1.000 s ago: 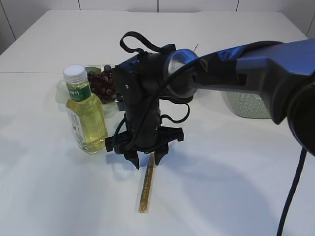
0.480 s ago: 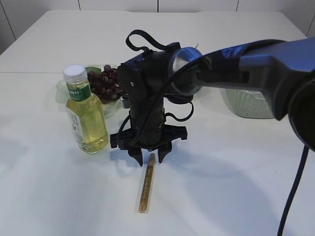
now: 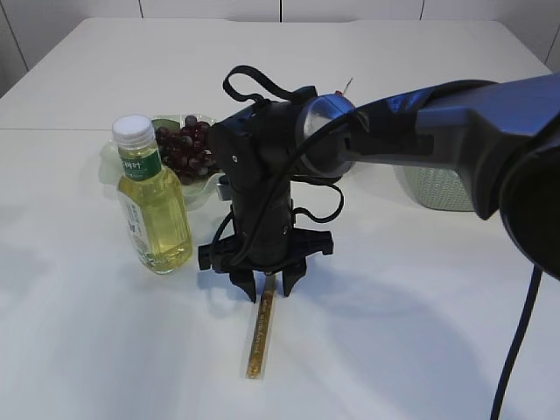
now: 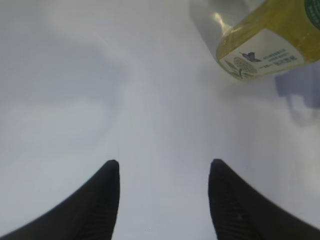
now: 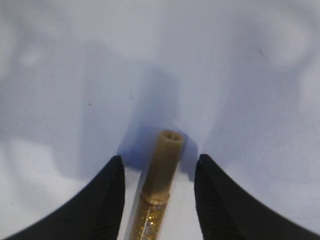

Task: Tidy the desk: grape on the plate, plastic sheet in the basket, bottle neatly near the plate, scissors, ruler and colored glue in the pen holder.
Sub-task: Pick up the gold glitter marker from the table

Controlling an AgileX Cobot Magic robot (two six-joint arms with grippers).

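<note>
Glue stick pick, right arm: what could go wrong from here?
1. The right gripper straddles only the cap end of the glue stick, jaws open. Gripped that far off-centre, the long tube may droop or pivot when lifted.
2. The stick is round and lies flat on the table; one fingertip touching first could roll it aside.
3. The bottle stands close beside the arm; a sideways swing might tip it.

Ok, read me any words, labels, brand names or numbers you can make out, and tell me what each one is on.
Bottle, green neck label: white characters, too small and blurred to read.
Bottle, lower label: a small picture and lines of dark print, too blurred to read.
Glitter glue tube: no print legible.
No legible text anywhere else.
</note>
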